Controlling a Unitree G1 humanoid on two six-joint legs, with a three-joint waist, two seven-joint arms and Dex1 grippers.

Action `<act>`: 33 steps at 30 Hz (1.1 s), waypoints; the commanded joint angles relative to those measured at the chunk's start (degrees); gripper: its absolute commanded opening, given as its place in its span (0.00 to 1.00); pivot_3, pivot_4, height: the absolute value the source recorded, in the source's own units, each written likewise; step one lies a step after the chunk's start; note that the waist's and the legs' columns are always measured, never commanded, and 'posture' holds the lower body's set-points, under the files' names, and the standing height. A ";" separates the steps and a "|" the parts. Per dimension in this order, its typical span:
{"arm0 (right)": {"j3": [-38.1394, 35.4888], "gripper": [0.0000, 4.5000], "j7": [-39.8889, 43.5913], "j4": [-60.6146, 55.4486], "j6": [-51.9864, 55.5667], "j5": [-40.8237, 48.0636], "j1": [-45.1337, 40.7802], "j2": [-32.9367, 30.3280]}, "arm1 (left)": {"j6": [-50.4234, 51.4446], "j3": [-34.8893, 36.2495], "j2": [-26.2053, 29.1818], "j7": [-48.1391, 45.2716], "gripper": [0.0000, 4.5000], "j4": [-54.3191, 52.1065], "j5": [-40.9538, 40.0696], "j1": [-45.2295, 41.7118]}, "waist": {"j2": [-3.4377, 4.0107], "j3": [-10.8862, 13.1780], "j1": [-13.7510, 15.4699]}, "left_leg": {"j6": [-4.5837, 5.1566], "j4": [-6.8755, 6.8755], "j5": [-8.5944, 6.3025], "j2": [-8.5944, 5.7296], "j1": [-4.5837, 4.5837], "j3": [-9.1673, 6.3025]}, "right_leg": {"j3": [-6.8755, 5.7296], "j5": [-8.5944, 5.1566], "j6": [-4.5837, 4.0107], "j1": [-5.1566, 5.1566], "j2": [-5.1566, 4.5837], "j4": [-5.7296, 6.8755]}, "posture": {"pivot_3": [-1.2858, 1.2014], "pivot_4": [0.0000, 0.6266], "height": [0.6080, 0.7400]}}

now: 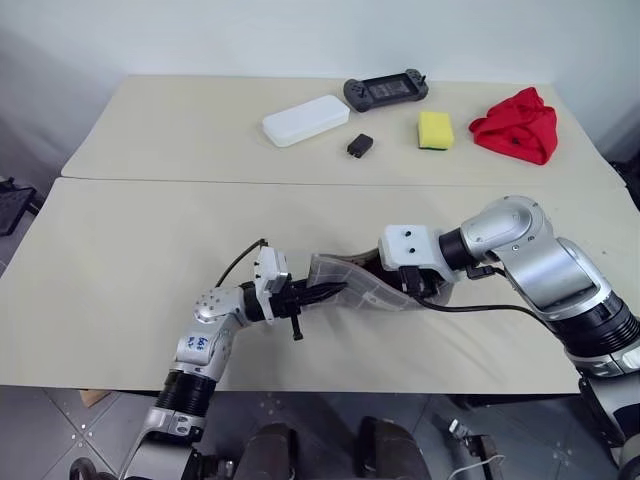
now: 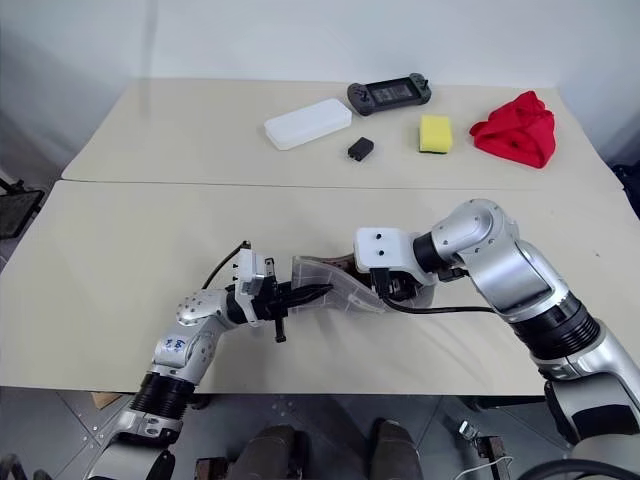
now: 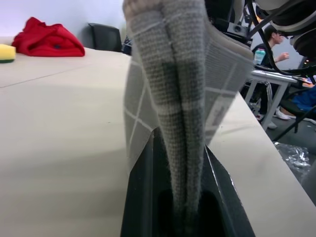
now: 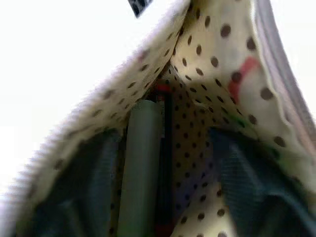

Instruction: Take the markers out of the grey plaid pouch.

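Two grippers: left gripper (image 1: 318, 296) clamps the grey plaid pouch (image 1: 362, 284) at nine o'clock; right gripper (image 1: 418, 290), part-open inside its mouth, holds nothing certain; closing may snag lining instead of a marker (image 4: 139, 168).

place: lab or office | cues: beige tables (image 1: 150, 270), seated person (image 3: 271, 42), office chair (image 3: 104, 37)
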 commanded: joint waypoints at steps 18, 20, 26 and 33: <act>4.01 0.34 -2.30 0.84 -0.58 -6.96 -1.19 2.83 | -0.77 0.00 -0.47 0.41 0.00 -1.04 0.26 -0.06 | 0.00 0.00 -0.15 | -0.01 0.00 0.01 0.02 0.01 0.00 | 0.00 0.00 0.00 0.00 0.01 0.02 | 0.52 0.24 1.00; 4.06 0.34 -2.39 1.22 -0.58 -7.86 -1.39 2.85 | -0.83 -0.08 -0.46 0.42 0.00 -1.26 0.32 0.15 | 0.00 0.00 -0.17 | -0.02 0.01 0.01 0.02 0.04 0.00 | 0.03 0.00 0.00 0.00 0.01 0.04 | 0.52 0.24 1.00; 6.10 0.34 -1.77 0.58 -0.20 -10.44 0.16 2.14 | -1.11 -0.69 -0.23 0.38 0.00 -2.73 0.72 1.52 | 0.00 -0.01 -0.23 | -0.02 0.01 0.01 0.02 0.06 0.00 | 0.05 0.00 0.00 0.00 0.01 0.06 | 0.52 0.24 1.00; 7.85 0.34 -2.38 1.53 -0.06 -12.69 1.68 3.94 | -1.03 -0.82 -0.55 0.68 0.00 -2.80 0.63 1.48 | 0.01 -0.01 -0.32 | -0.02 0.01 0.01 0.02 0.08 0.00 | 0.06 0.00 0.00 0.00 0.01 0.07 | 0.52 0.24 1.00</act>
